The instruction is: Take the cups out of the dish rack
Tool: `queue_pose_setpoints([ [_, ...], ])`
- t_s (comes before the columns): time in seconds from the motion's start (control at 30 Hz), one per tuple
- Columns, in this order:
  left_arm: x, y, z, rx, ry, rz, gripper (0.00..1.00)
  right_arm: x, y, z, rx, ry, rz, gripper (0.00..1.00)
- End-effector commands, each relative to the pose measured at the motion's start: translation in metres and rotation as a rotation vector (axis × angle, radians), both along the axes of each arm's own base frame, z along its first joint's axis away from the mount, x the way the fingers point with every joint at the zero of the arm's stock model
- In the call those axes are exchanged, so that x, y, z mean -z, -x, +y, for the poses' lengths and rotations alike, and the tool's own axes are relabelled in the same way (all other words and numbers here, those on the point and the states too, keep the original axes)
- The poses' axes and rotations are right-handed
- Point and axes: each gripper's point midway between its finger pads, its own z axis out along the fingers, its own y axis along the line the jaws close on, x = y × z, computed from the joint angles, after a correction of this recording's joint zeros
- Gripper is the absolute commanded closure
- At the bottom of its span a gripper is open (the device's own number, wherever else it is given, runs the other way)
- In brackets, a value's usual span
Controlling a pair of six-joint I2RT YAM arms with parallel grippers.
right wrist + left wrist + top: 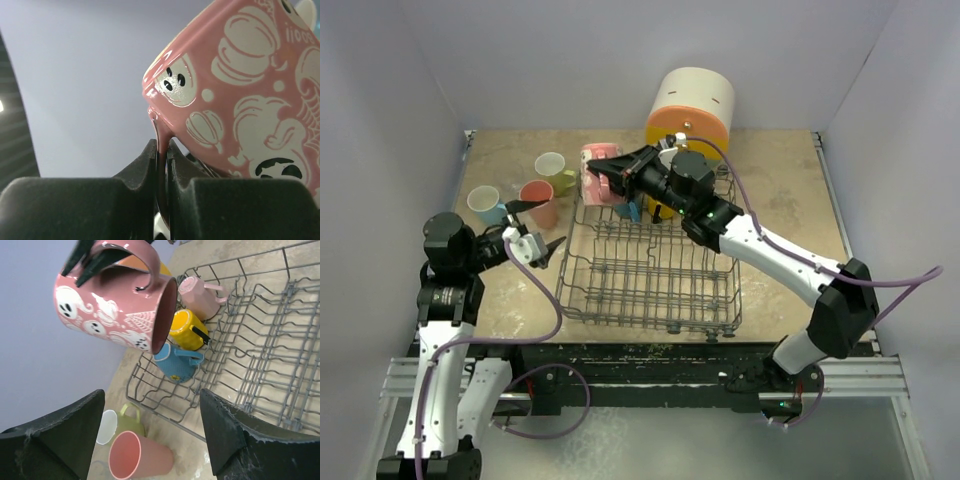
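Beige table (780,200), dish rack (650,275), three cups (537,203), cylinder (690,105)

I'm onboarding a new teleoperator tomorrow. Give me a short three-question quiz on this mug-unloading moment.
1. True or false: the left gripper is open and holds nothing.
2. Which mug is the right gripper clamped on? A yellow, B pink ghost-patterned mug, C blue.
3. In the left wrist view, how many mugs sit in the dish rack?
Key: 1 true. 2 B, by its handle. 3 three: pale pink mug, yellow mug, blue mug.
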Motion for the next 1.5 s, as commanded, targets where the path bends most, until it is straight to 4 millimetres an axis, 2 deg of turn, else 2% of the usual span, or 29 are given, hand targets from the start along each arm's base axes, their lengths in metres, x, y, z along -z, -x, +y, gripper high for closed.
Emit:
queue_pose_setpoints([
  [0.0,-0.025,-0.01,-0.005,0.0,0.043,-0.109,0.21,-0.123,0.009,-0.013,0.085,-0.3,-0.151,1.0],
  [0.07,-0.027,-0.016,-0.007,-0.016,0.043,-0.122,0.21,-0.135,0.009,-0.008,0.083,-0.328,-0.162,1.0],
  [0.23,-0.05,-0.027,-0.005,-0.073,0.089,-0.188,0.23,-0.153,0.017,0.004,0.071,-0.367,-0.175,1.0],
  [0.43,-0.08,-0.044,0.006,-0.18,0.118,-0.292,0.3,-0.163,0.026,0.013,0.04,-0.416,-0.179,1.0],
  [0.6,-0.089,-0.053,0.009,-0.211,0.123,-0.321,0.33,-0.172,0.041,0.017,0.009,-0.45,-0.186,1.0],
  [0.73,-0.102,-0.058,0.017,-0.259,0.15,-0.368,0.45,-0.17,0.053,0.016,-0.018,-0.466,-0.183,1.0],
  [0.8,-0.107,-0.058,0.018,-0.263,0.155,-0.396,0.52,-0.165,0.058,0.018,-0.043,-0.462,-0.178,1.0],
  [1.0,-0.118,-0.052,0.011,-0.214,0.135,-0.447,0.62,-0.135,0.068,0.029,-0.127,-0.425,-0.142,1.0],
  [1.07,-0.117,-0.048,0.009,-0.194,0.116,-0.463,0.71,-0.121,0.074,0.037,-0.183,-0.396,-0.13,1.0],
  [1.2,-0.119,-0.045,0.011,-0.207,0.09,-0.495,0.97,-0.098,0.085,0.045,-0.279,-0.364,-0.1,1.0],
  [1.27,-0.118,-0.045,0.015,-0.227,0.077,-0.506,1.0,-0.087,0.086,0.043,-0.289,-0.353,-0.088,0.91],
  [1.4,-0.112,-0.046,0.017,-0.241,0.054,-0.493,1.0,-0.063,0.088,0.041,-0.326,-0.304,-0.071,0.61],
  [1.47,-0.11,-0.045,0.017,-0.241,0.041,-0.485,1.0,-0.047,0.089,0.04,-0.352,-0.263,-0.062,0.51],
])
